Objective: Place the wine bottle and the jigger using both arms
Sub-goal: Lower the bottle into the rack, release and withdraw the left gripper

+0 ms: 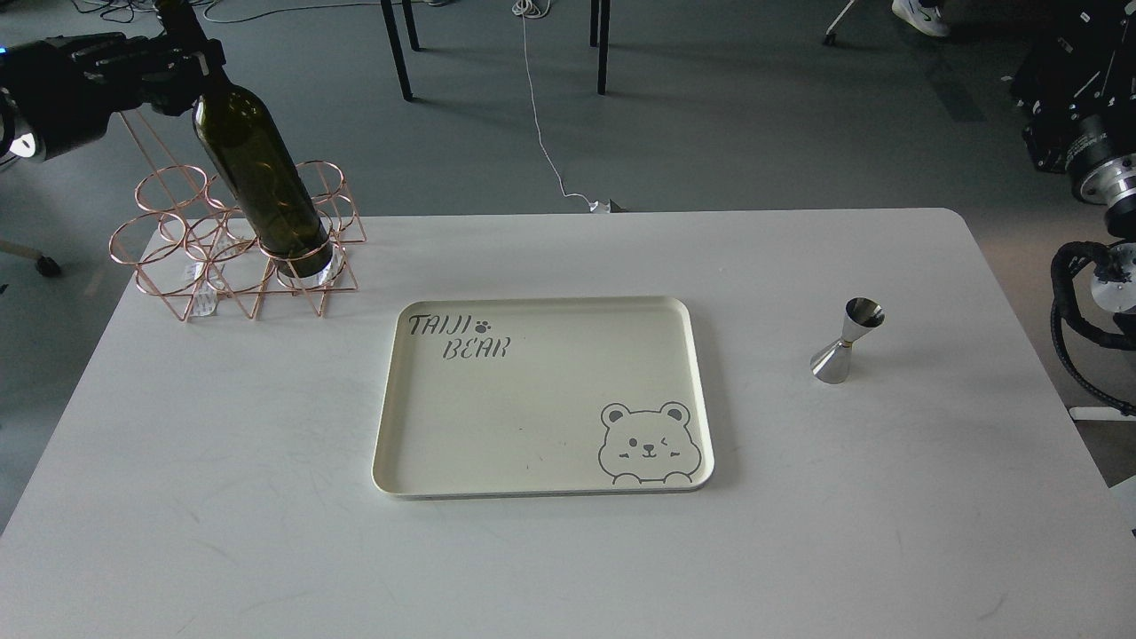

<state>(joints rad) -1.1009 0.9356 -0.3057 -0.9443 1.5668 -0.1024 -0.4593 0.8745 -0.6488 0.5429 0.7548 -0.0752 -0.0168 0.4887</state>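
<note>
The dark olive-green wine bottle (262, 186) leans with its neck up and to the left. Its base sits in the front-right ring of a copper wire rack (169, 240) at the table's back left. My left gripper (182, 58) is shut on the bottle's neck at the top left of the view. The steel jigger (846, 342) stands upright on the table at the right, alone. Thick parts of my right arm (1092, 151) show at the right edge, well clear of the jigger. Its gripper is partly in view at the top right.
A cream tray (532, 485) printed with "TAIJI BEAR" and a bear face lies in the middle of the white table (222, 532). Chair legs and a cable are on the floor beyond the table's far edge.
</note>
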